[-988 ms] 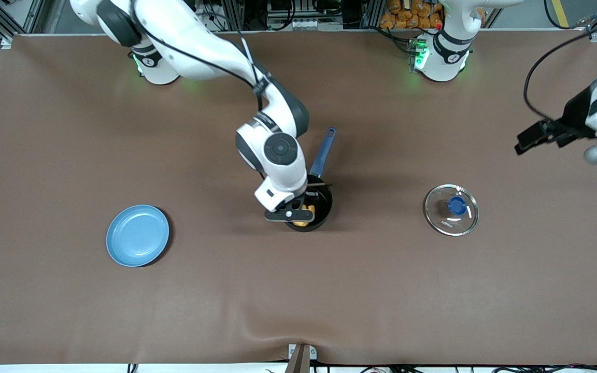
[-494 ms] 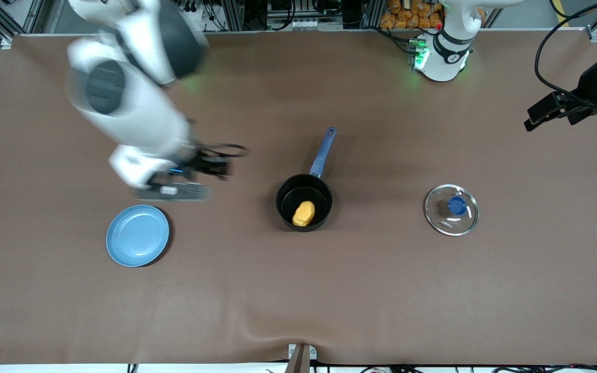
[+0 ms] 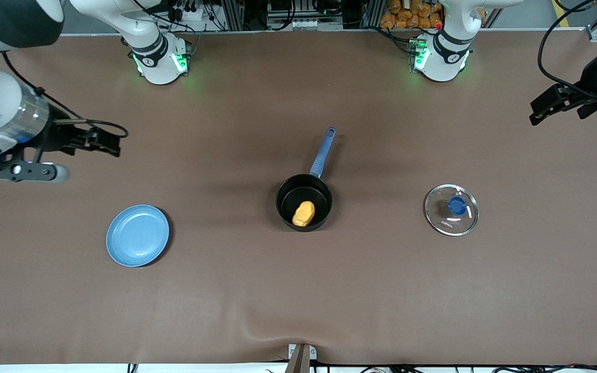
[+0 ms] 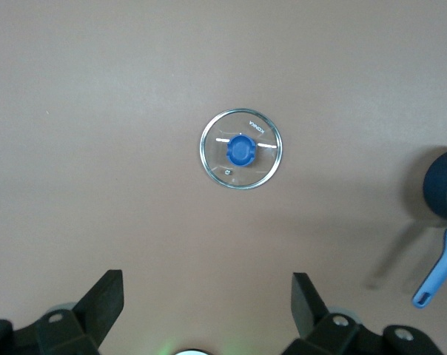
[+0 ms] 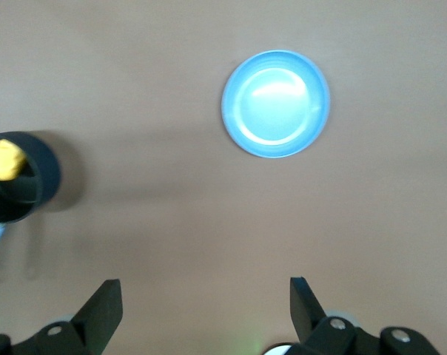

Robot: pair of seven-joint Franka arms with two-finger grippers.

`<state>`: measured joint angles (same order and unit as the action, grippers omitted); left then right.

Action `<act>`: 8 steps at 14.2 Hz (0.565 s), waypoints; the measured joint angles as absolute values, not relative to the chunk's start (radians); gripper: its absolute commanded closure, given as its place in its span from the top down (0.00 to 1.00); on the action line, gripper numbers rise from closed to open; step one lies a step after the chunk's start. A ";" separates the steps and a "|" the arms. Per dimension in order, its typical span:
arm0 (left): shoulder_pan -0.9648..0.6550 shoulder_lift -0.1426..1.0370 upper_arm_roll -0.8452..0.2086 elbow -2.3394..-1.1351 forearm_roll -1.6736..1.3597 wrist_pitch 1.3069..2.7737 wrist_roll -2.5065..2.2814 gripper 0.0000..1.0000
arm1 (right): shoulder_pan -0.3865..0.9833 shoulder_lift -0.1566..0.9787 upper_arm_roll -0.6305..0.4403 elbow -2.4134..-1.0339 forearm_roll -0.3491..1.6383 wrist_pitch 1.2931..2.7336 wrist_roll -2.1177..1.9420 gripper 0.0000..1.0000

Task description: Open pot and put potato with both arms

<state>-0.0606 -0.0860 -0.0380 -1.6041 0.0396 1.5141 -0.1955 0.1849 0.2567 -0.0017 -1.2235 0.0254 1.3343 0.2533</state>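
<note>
Toward the right arm's end of the tabletop (image 3: 226, 300): right end effector (image 3: 107, 142) up in the air, fingers spread, empty. Blue plate (image 3: 137, 235) nearer the front camera. Mid-tabletop: pot (image 3: 304, 202), uncovered, with potato (image 3: 303, 213) inside. Toward the left arm's end: glass lid (image 3: 451, 210) lying flat, well apart from the pot. Left end effector (image 3: 544, 106) aloft, fingers spread, empty.

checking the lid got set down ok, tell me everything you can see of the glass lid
The glass lid is round and clear with a metal-looking rim and a blue knob at its centre. It lies flat, knob up, on the brown table, apart from the pot, toward the left arm's end. Nothing touches it; neither pincer is near it.
</note>
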 measured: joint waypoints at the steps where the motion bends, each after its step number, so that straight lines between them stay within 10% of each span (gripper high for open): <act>1: -0.061 -0.086 -0.044 -1.603 0.044 1.514 -0.190 1.00 | 0.177 0.257 -0.001 -1.230 0.019 1.334 0.251 1.00; 8: -0.055 -0.084 -0.044 -1.603 0.044 1.509 -0.135 1.00 | 0.100 0.257 0.000 -1.240 0.018 1.338 0.155 1.00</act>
<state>-0.0550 -0.0839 -0.0444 -1.6028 0.0445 1.5093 -0.1346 0.1003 0.2567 0.0001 -1.2396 0.0181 1.3380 0.1550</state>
